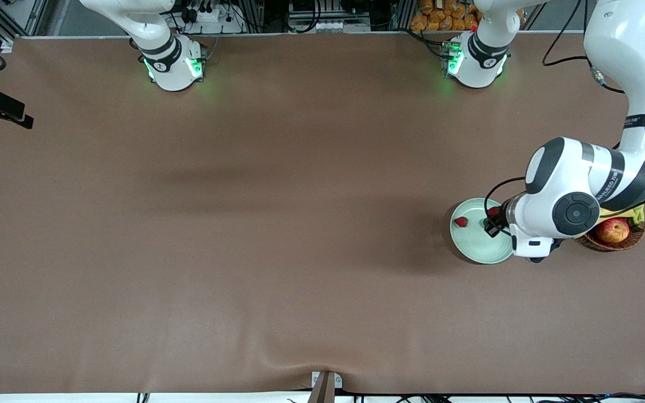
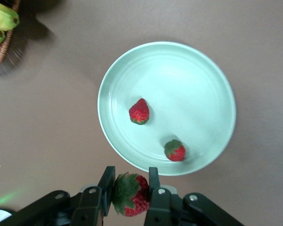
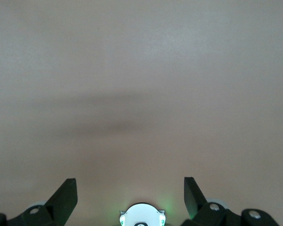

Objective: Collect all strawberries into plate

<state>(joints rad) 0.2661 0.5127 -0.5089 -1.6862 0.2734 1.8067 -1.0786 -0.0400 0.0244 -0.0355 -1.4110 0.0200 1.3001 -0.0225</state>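
Brown cloth covers the whole table, slightly rumpled at the edge nearest the front camera. Over the rim of the plate, at the left arm's end of the table, the left gripper hangs with its fingers pinching a strawberry, green cap showing. Just below and ahead of it, two more strawberries lie inside the mint-green plate: one close to the gripper, the other nearer the plate's middle, the two apart from each other. Beside the plate sits a wicker basket with an apple and bananas. Well away, the right gripper waits over bare cloth, its fingers spread wide.
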